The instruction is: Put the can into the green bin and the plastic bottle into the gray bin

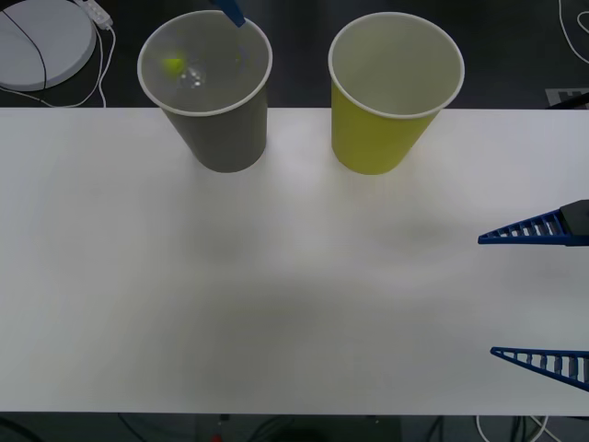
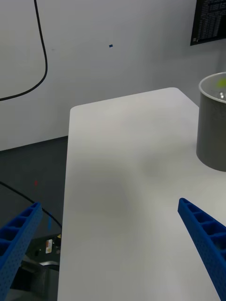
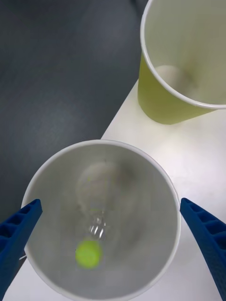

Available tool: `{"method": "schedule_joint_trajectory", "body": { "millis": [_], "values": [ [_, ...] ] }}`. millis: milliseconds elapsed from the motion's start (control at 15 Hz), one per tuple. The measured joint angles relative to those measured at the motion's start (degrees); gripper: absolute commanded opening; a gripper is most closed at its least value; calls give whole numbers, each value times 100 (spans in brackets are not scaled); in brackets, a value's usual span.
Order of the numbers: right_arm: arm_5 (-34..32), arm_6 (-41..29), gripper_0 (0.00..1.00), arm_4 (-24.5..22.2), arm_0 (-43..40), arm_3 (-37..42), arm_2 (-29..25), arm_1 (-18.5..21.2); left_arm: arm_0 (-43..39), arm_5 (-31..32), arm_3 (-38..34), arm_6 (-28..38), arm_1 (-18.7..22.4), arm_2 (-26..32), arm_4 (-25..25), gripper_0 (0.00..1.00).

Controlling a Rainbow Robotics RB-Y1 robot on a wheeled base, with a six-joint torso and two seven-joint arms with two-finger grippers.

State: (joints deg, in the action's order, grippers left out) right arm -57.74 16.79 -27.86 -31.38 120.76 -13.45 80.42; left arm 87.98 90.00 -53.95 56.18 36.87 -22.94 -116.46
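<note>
Front view, bins: the gray bin [image 1: 216, 101] and the green bin [image 1: 391, 97] are seen upright, side by side but apart, at the far edge of the white tabletop [image 1: 276, 295].
Front view, plastic bottle: the plastic bottle [image 1: 184, 72] is seen inside the gray bin, its lime cap showing against the pale wall.
Front view, right gripper: the right gripper [image 1: 534, 295] is held high over the right edge of the tabletop, well apart from both bins, fingers spread with nothing between them.
Front view, left gripper: one blue fingertip is glimpsed at the top edge, above the gray bin's far rim.
Right wrist view: the spread blue fingers [image 2: 202, 240] are seen over bare tabletop; the gray bin stands farther off at the frame edge.
Left wrist view: the left gripper [image 3: 110, 235] is held directly above the gray bin's mouth, fingers spread wide and holding nothing. The bottle stands leaning in the bin, cap toward the wall. The green bin is seen just beside.
</note>
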Motion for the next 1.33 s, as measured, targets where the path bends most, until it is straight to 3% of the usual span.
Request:
{"method": "schedule_joint_trajectory", "body": {
  "millis": [467, 933, 1333],
  "values": [
    [0, 0, 100, 0, 0, 0, 0, 0, -163, 0, -225, -74, 112, 0, 168, 100],
    [0, 0, 100, 0, 0, 0, 0, 0, -1184, 0, -1933, 45, 899, 73, 546, 100],
    [0, 0, 100, 0, 0, 0, 0, 0, -2581, 0, -3401, 68, 1435, 896, 863, 100]
  ]
}}
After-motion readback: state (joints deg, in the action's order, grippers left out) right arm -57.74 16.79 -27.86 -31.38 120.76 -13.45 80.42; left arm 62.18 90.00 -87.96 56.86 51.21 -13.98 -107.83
